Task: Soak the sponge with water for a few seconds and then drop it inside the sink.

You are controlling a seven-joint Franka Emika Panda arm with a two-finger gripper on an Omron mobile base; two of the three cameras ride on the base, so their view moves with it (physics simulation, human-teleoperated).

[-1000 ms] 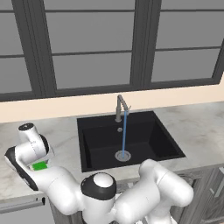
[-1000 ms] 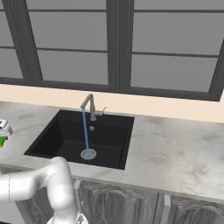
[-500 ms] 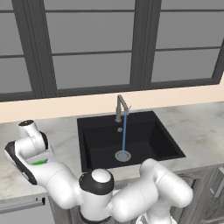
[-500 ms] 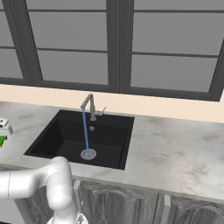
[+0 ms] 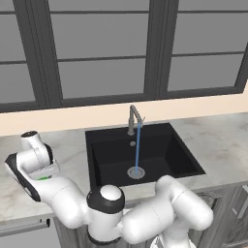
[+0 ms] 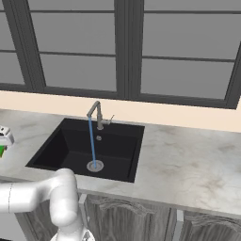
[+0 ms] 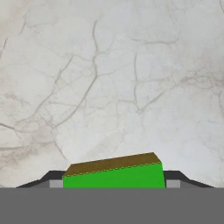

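Note:
The sponge [image 7: 113, 175] is a small green block with a brownish-yellow edge, lying on the marble counter. My gripper [image 7: 113, 183] is shut on it, one dark fingertip [image 7: 54, 181] pressed against each end. In the left base view the hand hovers low over the counter left of the sink [image 5: 164, 155], with a sliver of green sponge [image 5: 44, 178] under it. The sponge [image 6: 1, 151] also peeks in at the far left edge of the right base view. Water [image 5: 138, 145] falls in a thin blue stream from the faucet [image 5: 133, 118] to the drain [image 5: 135, 172].
The black basin is sunk into a marble counter [image 6: 188, 160] below dark-framed windows. My white arm [image 5: 121, 213] curls across the front of the counter. Cabinet fronts [image 6: 132, 216] run beneath the counter edge.
The jaws have closed in from wide open onto the sponge. The hand has shifted a little over the counter, and the water keeps running.

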